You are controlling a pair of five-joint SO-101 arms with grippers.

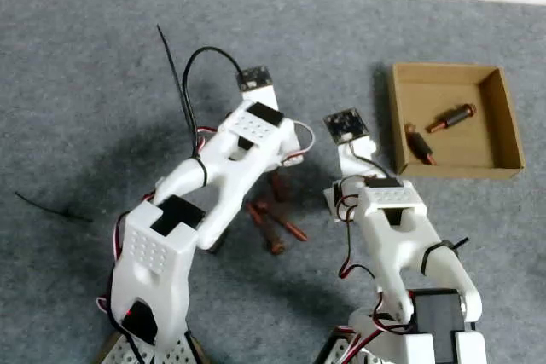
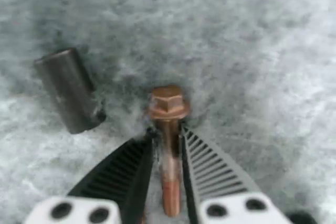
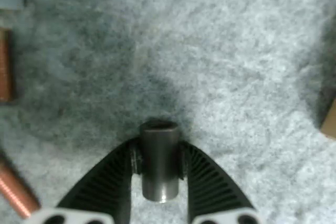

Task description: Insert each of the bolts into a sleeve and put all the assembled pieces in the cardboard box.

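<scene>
Copper bolt [image 2: 168, 104] tight in left tool [image 2: 167, 132], dark sleeve [image 3: 159, 166] tight in right tool [image 3: 159, 148].

bolt [image 2: 167, 124] copper-brown | sleeve [image 3: 159, 161] dark grey-black, dull sheen | cardboard box [image 1: 465, 147] tan brown | table [image 1: 85, 83] grey, mottled felt-like speckle | arms [image 1: 247, 151] white with black panels | wires [image 1: 346, 253] red and black | left gripper [image 2: 167, 132] and right gripper [image 3: 159, 150] black, ribbed
</scene>
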